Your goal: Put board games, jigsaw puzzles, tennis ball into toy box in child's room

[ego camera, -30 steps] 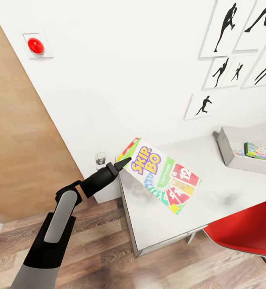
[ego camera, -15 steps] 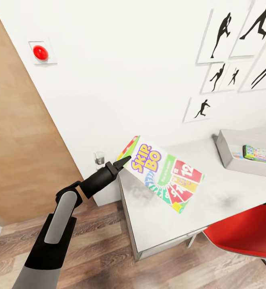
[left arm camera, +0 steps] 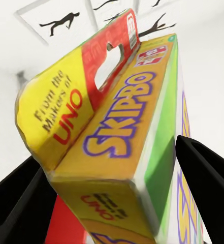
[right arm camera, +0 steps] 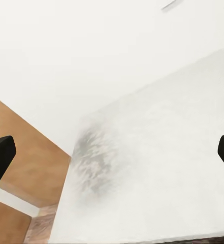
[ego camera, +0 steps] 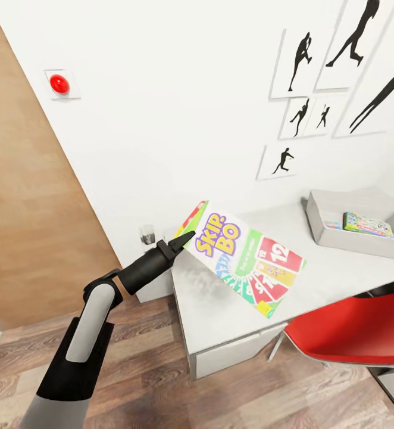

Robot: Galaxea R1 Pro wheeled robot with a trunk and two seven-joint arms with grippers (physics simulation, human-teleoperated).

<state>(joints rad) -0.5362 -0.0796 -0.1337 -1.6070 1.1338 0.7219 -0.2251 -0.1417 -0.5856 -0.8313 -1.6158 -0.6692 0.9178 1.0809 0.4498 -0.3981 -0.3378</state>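
**A:** Head view first. What have I got?

**B:** My left claw (ego camera: 185, 239) has the Skip-Bo box (ego camera: 244, 257) pinched by one end, hanging tilted above the near end of the table (ego camera: 340, 280). The toy box (ego camera: 322, 229) sits well apart at the far end, a flat game (ego camera: 366, 225) already inside it. A red chair (ego camera: 352, 330) stands close under the table edge.

**A:** Left wrist?

**B:** The fingers (left arm camera: 208, 178) straddle the box's (left arm camera: 117, 152) thin end, closed on it. It's a hold at one end only, so I'd carry slowly and keep it level, or it may swing.

**A:** Right wrist?

**B:** My right claw's (right arm camera: 112, 152) fingertips (right arm camera: 0, 155) stand wide apart, holding nothing, over bare tabletop (right arm camera: 157, 168). I'd lower the box flat beside that game, then let go.
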